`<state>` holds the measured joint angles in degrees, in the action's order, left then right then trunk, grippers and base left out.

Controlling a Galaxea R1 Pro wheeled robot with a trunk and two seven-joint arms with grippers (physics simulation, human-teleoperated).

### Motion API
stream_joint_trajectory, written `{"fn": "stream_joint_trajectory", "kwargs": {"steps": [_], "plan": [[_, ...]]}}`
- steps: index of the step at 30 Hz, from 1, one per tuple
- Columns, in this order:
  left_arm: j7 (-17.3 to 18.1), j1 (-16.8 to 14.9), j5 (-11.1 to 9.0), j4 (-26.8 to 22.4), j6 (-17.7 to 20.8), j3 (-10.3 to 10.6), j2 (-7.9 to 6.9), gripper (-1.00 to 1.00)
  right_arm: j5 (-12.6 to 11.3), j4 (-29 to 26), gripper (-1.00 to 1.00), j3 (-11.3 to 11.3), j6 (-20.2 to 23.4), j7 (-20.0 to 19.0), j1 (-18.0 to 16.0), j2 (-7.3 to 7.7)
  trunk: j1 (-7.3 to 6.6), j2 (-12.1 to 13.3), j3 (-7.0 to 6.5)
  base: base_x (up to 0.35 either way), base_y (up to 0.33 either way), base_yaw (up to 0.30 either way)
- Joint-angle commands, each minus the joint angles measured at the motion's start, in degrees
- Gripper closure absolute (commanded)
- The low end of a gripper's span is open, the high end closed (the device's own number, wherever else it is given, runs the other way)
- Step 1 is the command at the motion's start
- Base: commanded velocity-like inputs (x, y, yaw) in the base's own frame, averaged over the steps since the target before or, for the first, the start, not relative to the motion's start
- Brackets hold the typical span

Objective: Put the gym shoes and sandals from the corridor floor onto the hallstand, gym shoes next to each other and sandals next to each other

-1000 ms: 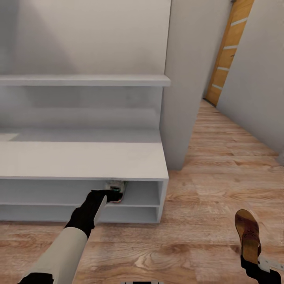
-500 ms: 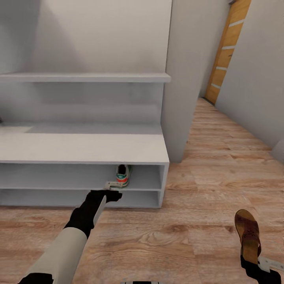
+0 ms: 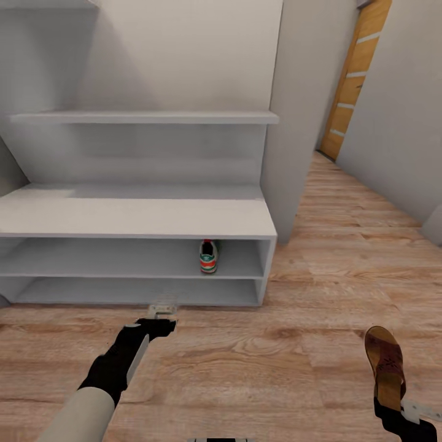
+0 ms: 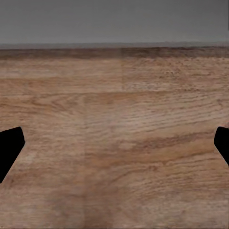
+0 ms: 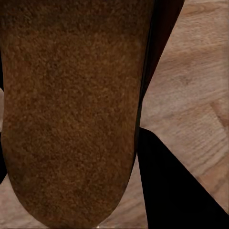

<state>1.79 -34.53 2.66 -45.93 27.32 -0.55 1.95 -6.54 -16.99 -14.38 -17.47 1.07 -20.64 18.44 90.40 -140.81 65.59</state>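
Sneaker (image 3: 209,256) on hallstand (image 3: 141,218) upper tier; left gripper (image 3: 162,310) spread wide w/ nothing (over floor (image 3: 294,344)); right gripper (image 3: 402,412) clamps sandal (image 3: 385,365).

One gym shoe (image 3: 208,256) stands on the hallstand's (image 3: 141,218) upper shelf; right claw (image 3: 405,412), at 5 o'clock, holds a sandal (image 3: 385,367).

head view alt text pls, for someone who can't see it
A gym shoe sits heel-out on the upper tier of the pale grey hallstand. The left gripper hangs open over the corridor floor before it, and the right gripper holds a brown sandal.
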Motion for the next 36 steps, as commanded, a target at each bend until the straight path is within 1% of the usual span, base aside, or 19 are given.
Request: {"fn": "stream_joint_trajectory", "kwargs": {"steps": [1,4,6,8,9,12,13,14,15,16,17,18,20,23,26,28,31,32,36], "plan": [[0.2,0.9,0.0,-0.1,-1.2,-0.1,-0.27,-1.00,-0.8,0.0,1.00,0.2,-0.2,0.2,0.0,0.03,-0.04,0.0,0.04,-0.277,0.221,0.000],[0.6,4.5,-1.2,0.0,-6.3,-0.1,-1.58,-1.00,-0.8,0.0,1.00,0.2,-0.2,0.2,0.0,-0.01,-0.04,0.0,0.04,-0.277,0.221,0.000],[5.7,9.3,-3.0,0.0,-12.4,-0.1,-4.47,-1.00,-0.8,0.1,1.00,0.2,-0.3,0.2,0.0,-0.04,-0.04,0.0,0.04,-0.277,0.221,0.000],[9.1,11.4,-4.0,0.0,-15.4,-0.1,-6.04,-1.00,-0.8,0.1,1.00,0.2,-0.3,0.2,0.0,-0.05,-0.04,0.0,0.04,-0.277,0.221,0.000],[12.7,13.2,-5.1,0.2,-18.3,-0.1,-7.62,-1.00,-0.8,0.2,1.00,0.2,-0.3,0.1,0.0,-0.06,-0.04,0.0,0.04,-0.277,0.221,0.000],[18.3,15.6,-7.1,0.5,-22.5,-0.1,-9.98,-1.00,-0.7,0.3,1.00,0.2,-0.4,0.1,0.0,-0.06,-0.04,0.0,0.04,-0.277,0.221,0.000],[22.0,17.0,-8.6,0.6,-25.2,-0.1,-11.50,-1.00,-0.7,0.4,1.00,0.2,-0.4,0.1,0.0,-0.06,-0.04,0.0,0.04,-0.278,0.221,0.000],[23.8,17.7,-9.4,0.7,-26.4,-0.2,-12.24,-1.00,-0.7,0.4,1.00,0.2,-0.4,0.1,0.0,-0.06,-0.04,0.0,0.04,-0.278,0.221,0.000],[29.3,20.3,-12.5,0.8,-30.2,-0.8,-14.58,-1.00,-0.7,0.5,1.00,0.2,-0.4,0.1,0.0,-0.07,-0.04,0.0,0.04,-0.275,0.221,0.000],[33.9,22.8,-15.4,0.8,-32.9,-2.2,-16.37,-1.00,-0.7,0.5,1.00,0.2,-0.4,0.1,0.0,-0.08,-0.04,0.0,0.04,-0.257,0.221,0.000],[36.2,24.3,-16.8,0.8,-34.1,-3.2,-17.13,-1.00,-0.6,0.5,1.00,0.2,-0.4,0.1,-0.1,-0.09,-0.04,0.0,0.04,-0.240,0.212,0.000],[37.9,25.6,-17.7,0.9,-35.0,-4.6,-17.61,-1.00,-0.6,0.5,1.00,0.2,-0.4,0.1,0.0,-0.12,-0.04,0.0,0.04,-0.195,0.174,0.000],[39.4,27.2,-18.5,1.2,-35.8,-6.7,-18.00,-1.00,-0.6,0.5,1.00,0.2,-0.4,0.1,0.0,-0.26,-0.04,0.0,0.04,-0.132,0.119,0.000],[40.4,28.7,-18.8,3.0,-37.0,-9.1,-18.07,-1.00,-0.5,0.5,1.00,0.2,-0.4,0.0,0.0,-0.59,-0.04,0.0,0.04,-0.061,0.055,0.000],[40.6,29.1,-18.9,5.9,-38.1,-9.7,-17.91,-1.00,-0.5,0.6,1.00,0.2,-0.4,0.0,0.0,-0.74,-0.04,0.0,0.04,-0.019,0.017,0.000],[40.7,29.2,-18.9,8.7,-40.5,-9.8,-17.83,-1.00,-0.5,0.6,1.00,0.2,-0.4,0.0,0.0,-0.81,-0.04,0.0,0.04,-0.007,0.007,0.000],[40.7,29.3,-19.0,10.0,-42.5,-10.1,-17.79,-1.00,-0.5,0.6,1.00,0.2,-0.4,0.0,0.0,-0.87,-0.04,0.0,0.04,-0.003,0.003,0.000],[40.7,29.3,-19.0,10.8,-43.6,-10.4,-17.78,-1.00,-0.6,0.6,1.00,0.2,-0.4,0.1,0.0,-1.50,-0.04,0.0,0.04,0.000,0.000,0.000],[40.7,29.3,-19.0,11.0,-44.0,-10.5,-17.82,-1.00,-0.6,0.6,1.00,0.2,-0.5,0.1,0.0,-2.54,-0.04,0.0,0.04,0.000,0.000,0.000]]}}
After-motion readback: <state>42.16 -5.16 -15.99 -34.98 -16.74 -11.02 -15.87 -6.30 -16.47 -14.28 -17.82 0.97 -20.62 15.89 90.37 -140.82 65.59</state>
